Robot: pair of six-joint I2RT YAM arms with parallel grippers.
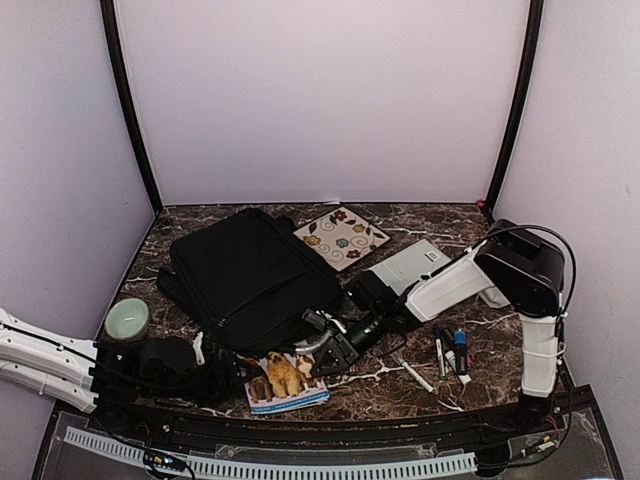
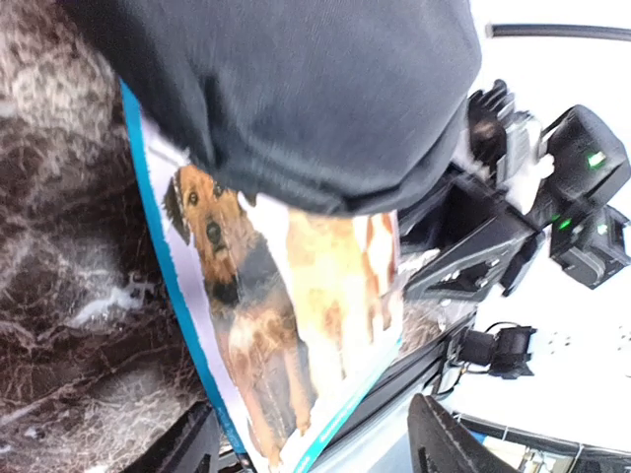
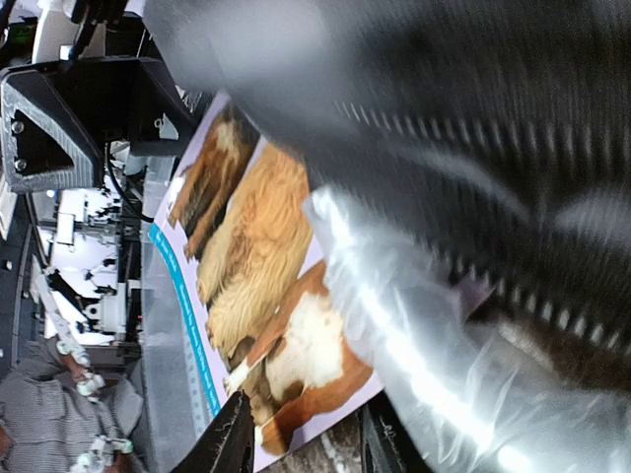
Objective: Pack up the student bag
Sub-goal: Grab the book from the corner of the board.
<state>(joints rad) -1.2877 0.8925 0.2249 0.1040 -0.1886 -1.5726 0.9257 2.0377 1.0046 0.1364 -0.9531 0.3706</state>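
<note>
Left claw (image 2: 312, 434) sits low over the near part of the table (image 1: 440, 222). Its fingers (image 2: 444, 443) are spread wide with nothing gripped, and the dog book (image 2: 266, 325) lies flat just ahead of them. That book (a terrier on the cover, a blue band along one edge) is partly tucked under the near side of the student bag (image 1: 250, 275), whose black fabric overhangs its upper part.

Right claw (image 3: 306, 419) hovers at the book's other side, jaws parted only a little and pinching nothing. Just ahead of it a glossy translucent plastic piece (image 3: 424, 335) lies against the bag's zipper (image 3: 444, 128).

From above, the bag lies flat on the left-middle of the table. Its grey-white handle (image 1: 315, 345) curves at its near right corner, just beside the right claw.

Farther out, a round pale green tin (image 1: 128, 318) stands left of the bag near the left arm. A flower-patterned notebook (image 1: 342, 237) lies behind the bag's right corner, and a grey pad (image 1: 410, 265) lies partly under the right arm. Several markers (image 1: 452, 350) and a white pen (image 1: 412, 373) lie to the right.
</note>
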